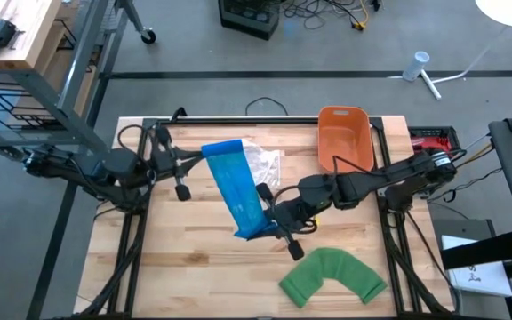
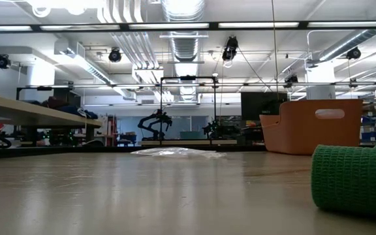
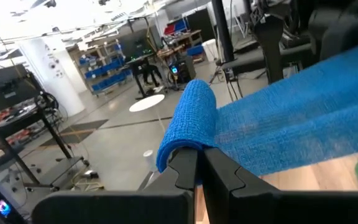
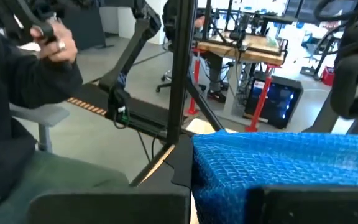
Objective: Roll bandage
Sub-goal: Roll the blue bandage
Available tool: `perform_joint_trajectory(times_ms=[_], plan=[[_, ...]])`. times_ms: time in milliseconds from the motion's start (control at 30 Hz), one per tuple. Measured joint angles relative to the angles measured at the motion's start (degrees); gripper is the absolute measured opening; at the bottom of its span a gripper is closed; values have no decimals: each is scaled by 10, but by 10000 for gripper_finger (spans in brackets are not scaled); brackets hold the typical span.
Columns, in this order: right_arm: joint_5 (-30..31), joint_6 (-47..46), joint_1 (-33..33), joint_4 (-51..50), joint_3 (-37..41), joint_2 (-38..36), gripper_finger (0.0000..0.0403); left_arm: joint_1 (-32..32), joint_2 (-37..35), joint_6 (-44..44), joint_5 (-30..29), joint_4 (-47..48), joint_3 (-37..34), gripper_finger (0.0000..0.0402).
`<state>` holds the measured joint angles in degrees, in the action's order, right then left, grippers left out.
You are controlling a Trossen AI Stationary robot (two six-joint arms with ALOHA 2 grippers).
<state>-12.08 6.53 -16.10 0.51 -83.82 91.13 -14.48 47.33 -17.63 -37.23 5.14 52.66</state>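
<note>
A blue bandage (image 1: 238, 188) hangs stretched as a flat strip between my two grippers, above the table's middle. My left gripper (image 1: 203, 157) is shut on the strip's far end, which is rolled into a small roll (image 3: 188, 121). My right gripper (image 1: 267, 220) is shut on the near end. The low view shows neither gripper nor the blue bandage. A green bandage (image 1: 332, 276), bent in an arc, lies flat on the table near the front right edge. My left gripper pinches the rolled far end of the blue bandage (image 3: 180, 151) between its two fingers, coming level from the table's left. The roll stands above the fingertips, and the strip runs away from it, taut and clear of the table. My right gripper holds the strip's near end (image 4: 229, 177) between its fingers, coming about level from the table's right. The cloth itself covers the place of contact, so layers cannot be told. The strip runs taut toward the other gripper, clear of the table.
An orange bin (image 1: 342, 135) stands at the table's far right. A crumpled clear plastic wrapper (image 1: 262, 164) lies on the table under the far part of the strip. A seated person (image 4: 23, 81) shows beyond the table in the right wrist view.
</note>
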Motion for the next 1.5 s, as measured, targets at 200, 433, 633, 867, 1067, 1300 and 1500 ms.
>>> perform_joint_trajectory(times_ms=[200, 433, 633, 867, 1067, 1300, 1500], plan=[[0, -10, 1, -3, -29, 0, 0, 0, 13, 1, -9, 5, 0, 0], [0, -24, 14, -1, -52, 0, 0, 0, 46, 8, -13, 5, 0, 0], [0, -60, 31, 2, -71, 0, 0, 0, 71, 5, -13, 20, -1, 0], [0, -104, 62, 1, -93, 0, 0, 0, 99, 8, -13, 40, -1, 0], [1, -132, 94, 0, -107, 0, 0, -1, 131, 10, -9, 47, -1, 0], [0, -141, 131, -11, -119, 0, 0, -24, 141, 25, 35, 56, -1, 0], [0, -165, 158, -24, -122, 0, 0, -59, 139, 34, 54, 57, -1, 0]])
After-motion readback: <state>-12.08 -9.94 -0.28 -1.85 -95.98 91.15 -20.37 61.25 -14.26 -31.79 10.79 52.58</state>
